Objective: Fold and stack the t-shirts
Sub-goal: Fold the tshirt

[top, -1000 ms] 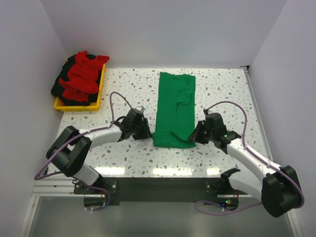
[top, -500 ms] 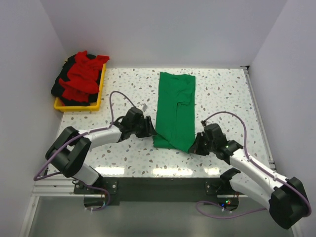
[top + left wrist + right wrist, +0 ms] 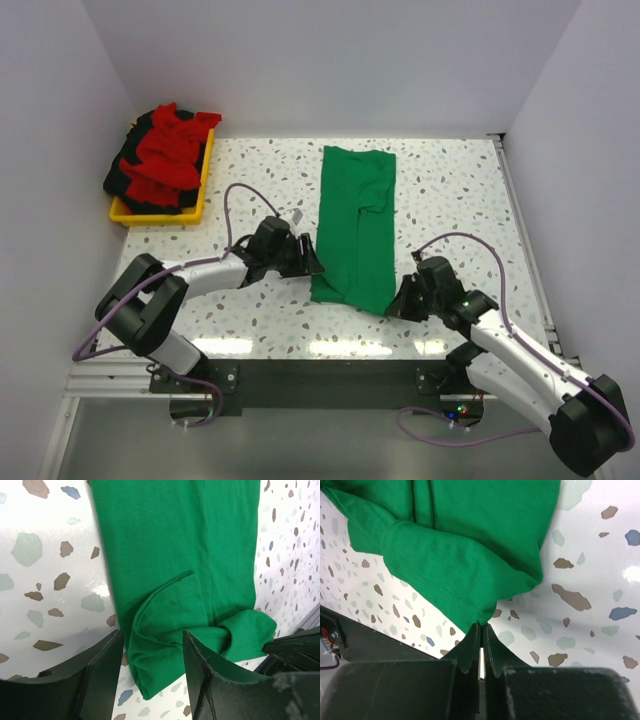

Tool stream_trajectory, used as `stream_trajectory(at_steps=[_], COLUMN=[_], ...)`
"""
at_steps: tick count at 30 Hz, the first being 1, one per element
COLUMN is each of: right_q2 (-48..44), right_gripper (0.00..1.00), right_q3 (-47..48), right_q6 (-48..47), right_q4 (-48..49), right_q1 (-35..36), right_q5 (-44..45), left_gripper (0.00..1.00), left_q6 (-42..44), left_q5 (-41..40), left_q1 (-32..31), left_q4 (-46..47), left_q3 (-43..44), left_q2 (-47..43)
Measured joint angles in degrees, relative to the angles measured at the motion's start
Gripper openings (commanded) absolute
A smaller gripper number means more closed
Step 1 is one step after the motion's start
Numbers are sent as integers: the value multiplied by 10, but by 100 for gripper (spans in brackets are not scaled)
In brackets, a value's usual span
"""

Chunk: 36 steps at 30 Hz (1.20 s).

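Lying lengthwise on the table (image 3: 460, 200), the green t-shirt (image 3: 355, 225) is seen from above. Left wrist: the left gripper (image 3: 152, 672) is part open astride its hem. Right wrist: a corner is pinched by the right gripper (image 3: 481, 642), likely for pulling taut.

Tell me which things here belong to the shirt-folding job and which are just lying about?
Part of the job:
green t-shirt, near corner pinched by the shut right claw
red and black t-shirts, heaped at the back left
left claw, open beside the green shirt

Just lying about:
yellow tray under the heap
speckled table
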Motion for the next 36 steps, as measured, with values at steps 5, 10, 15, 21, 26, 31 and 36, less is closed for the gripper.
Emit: stream_trajectory(at_steps=[5, 10, 15, 21, 26, 31, 36], right_q2=[-16, -33, -45, -57, -72, -85, -85], right_gripper=[0, 0, 0, 0, 0, 0, 0], right_q3=[-6, -6, -6, -6, -6, -6, -6], right_q6=[0, 0, 0, 0, 0, 0, 0], right_q4=[-19, -38, -53, -70, -86, -103, -115], right_q1=[0, 2, 2, 2, 2, 2, 2], right_q5=[1, 2, 3, 3, 3, 3, 3], left_gripper=[55, 53, 47, 36, 34, 34, 47], left_q6=[3, 11, 16, 29, 30, 28, 19], left_q5=[20, 49, 75, 92, 92, 92, 71], left_q1=[0, -3, -21, -57, -93, -118, -120], left_q4=[13, 30, 38, 35, 29, 23, -17], left_q3=[0, 0, 0, -4, -42, -106, -141], left_q2=[4, 13, 13, -14, -68, -120, -184])
